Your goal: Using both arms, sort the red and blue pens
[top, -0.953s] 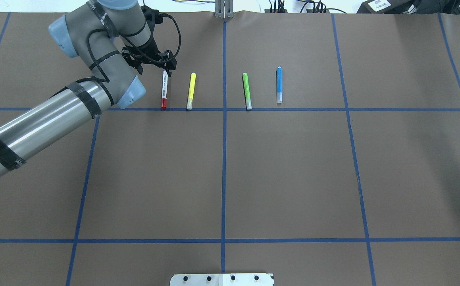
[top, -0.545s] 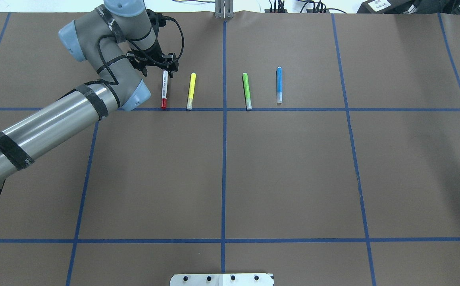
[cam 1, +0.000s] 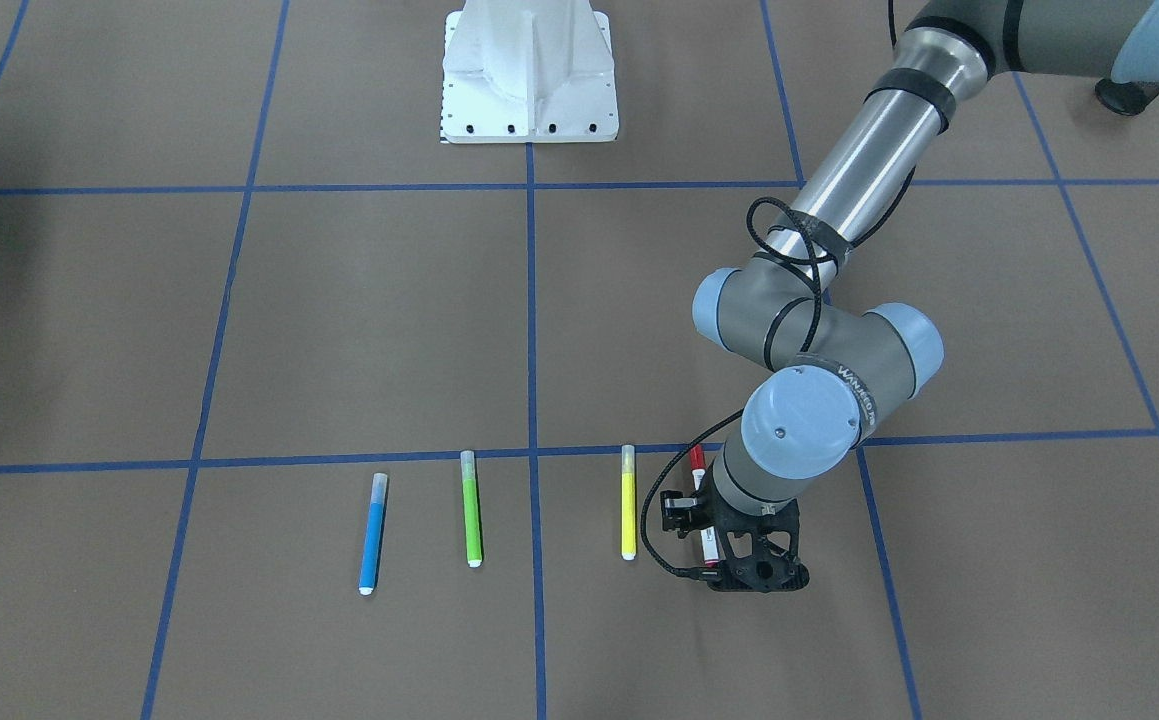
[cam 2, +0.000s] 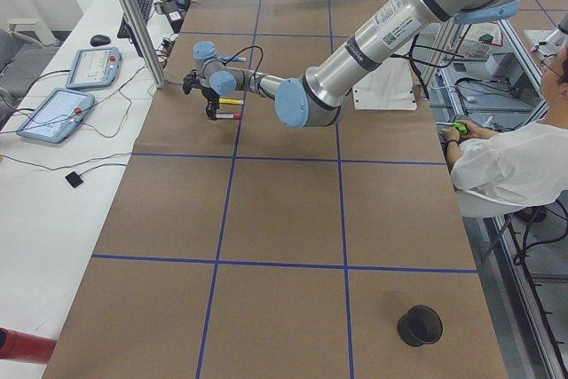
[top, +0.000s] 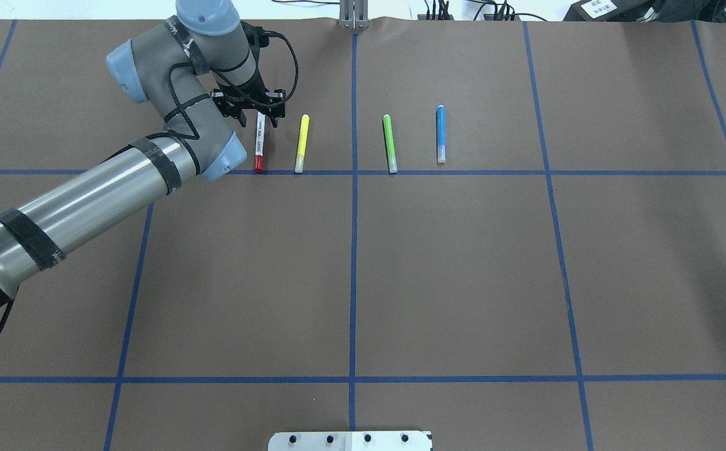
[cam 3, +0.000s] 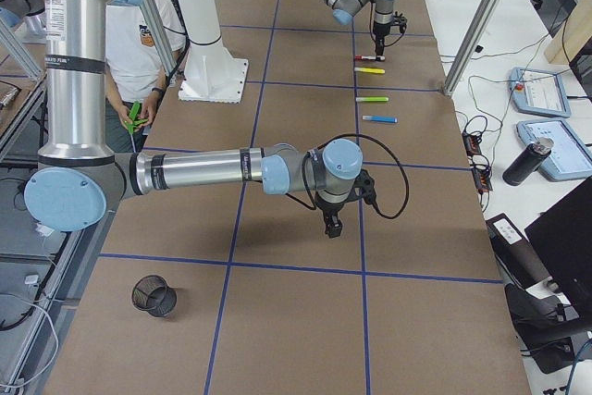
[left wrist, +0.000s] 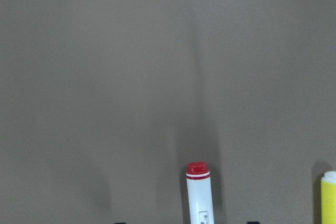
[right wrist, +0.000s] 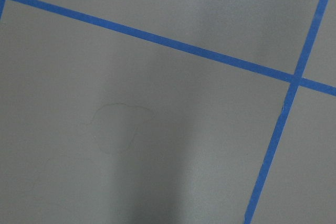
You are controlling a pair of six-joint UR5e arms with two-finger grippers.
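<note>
Just below left end effector (top: 258, 116): red marker (top: 259, 144) end.

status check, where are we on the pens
Left gripper open, astride end of red marker, marker lying flat. Right gripper away from the pens, open or shut unclear. Blue pen untouched. Yellow pen close beside the marker.

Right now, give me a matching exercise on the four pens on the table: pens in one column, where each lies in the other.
1. red-capped marker
2. yellow highlighter
3. green highlighter
4. blue highlighter

A. end of the row farthest from the left end effector
B. partly under the left end effector
C. between the marker and the centre tape line
D. just across the centre tape line from the arm

Pairs: 1-B, 2-C, 3-D, 4-A
</note>
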